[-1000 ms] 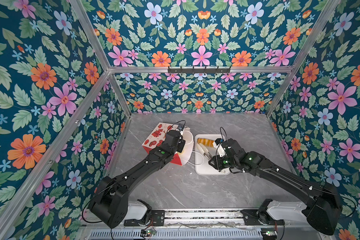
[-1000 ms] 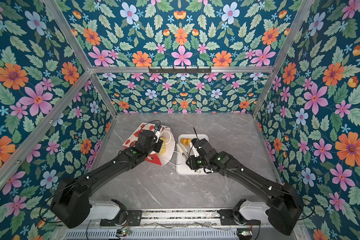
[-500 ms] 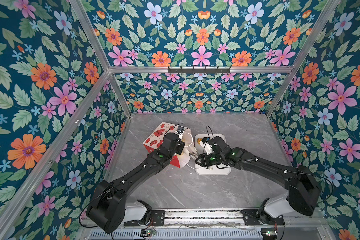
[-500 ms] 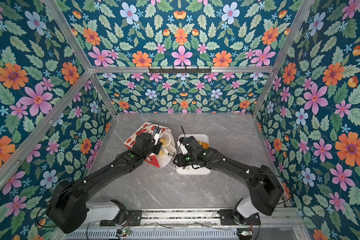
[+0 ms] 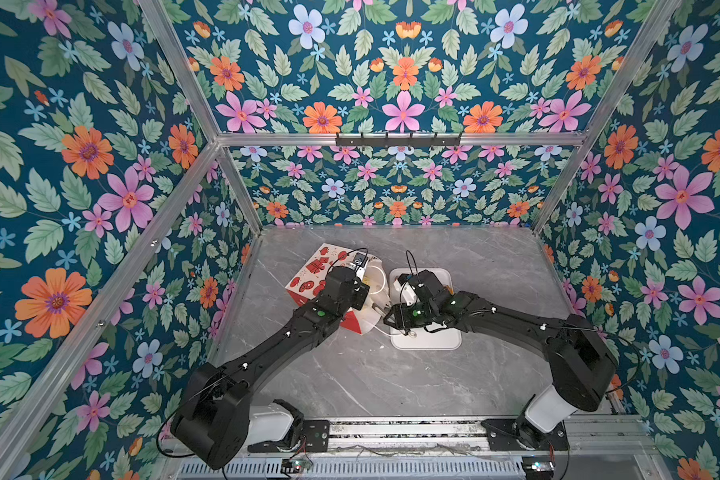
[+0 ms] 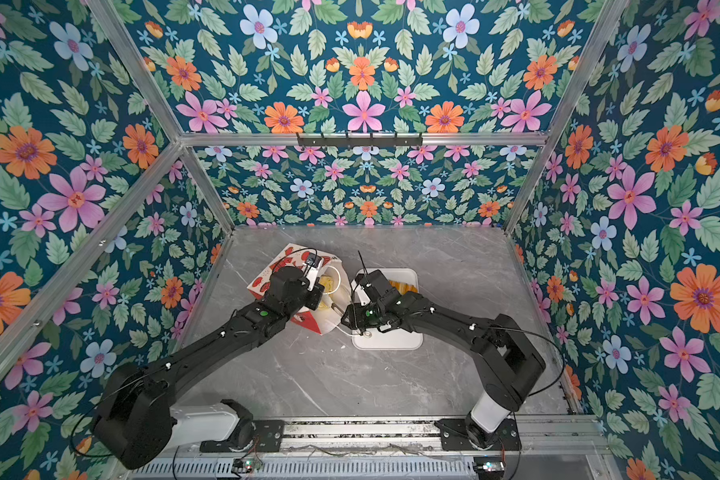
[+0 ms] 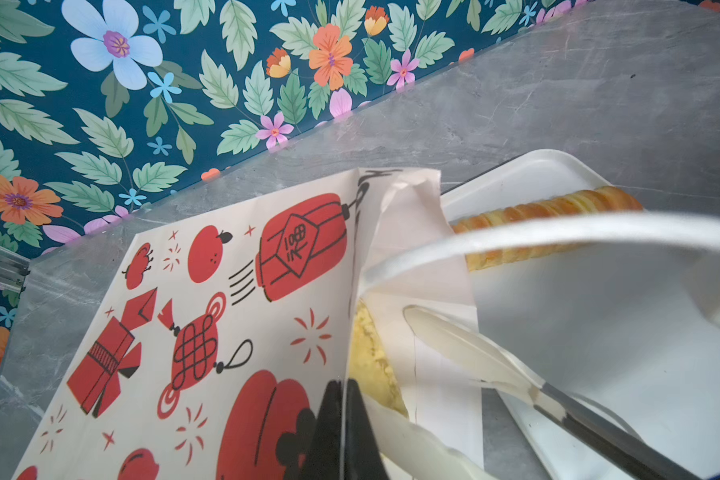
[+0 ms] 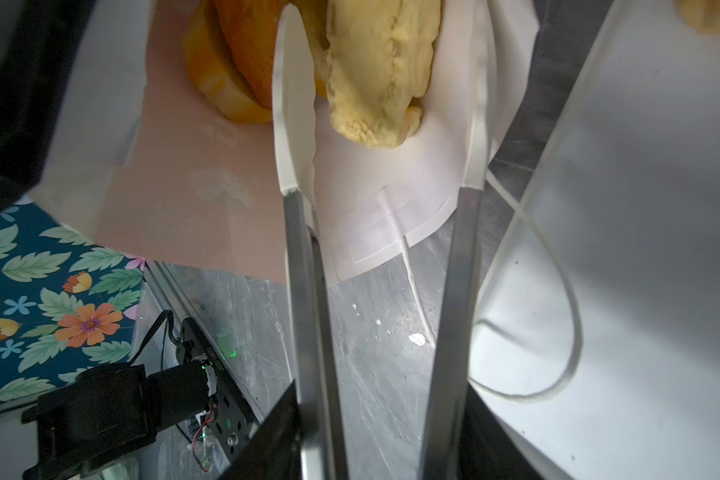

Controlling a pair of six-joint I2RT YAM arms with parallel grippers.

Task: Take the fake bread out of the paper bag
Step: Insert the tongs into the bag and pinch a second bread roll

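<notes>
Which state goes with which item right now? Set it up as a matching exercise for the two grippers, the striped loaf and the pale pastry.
Items
1. left gripper
2. right gripper
3. long striped loaf
4. pale yellow pastry

States
A. inside the paper bag
B. shut on the paper bag's rim
C. lying in the white tray
D. open at the paper bag's mouth

Pairs: 1-B, 2-D, 3-C, 4-A
</notes>
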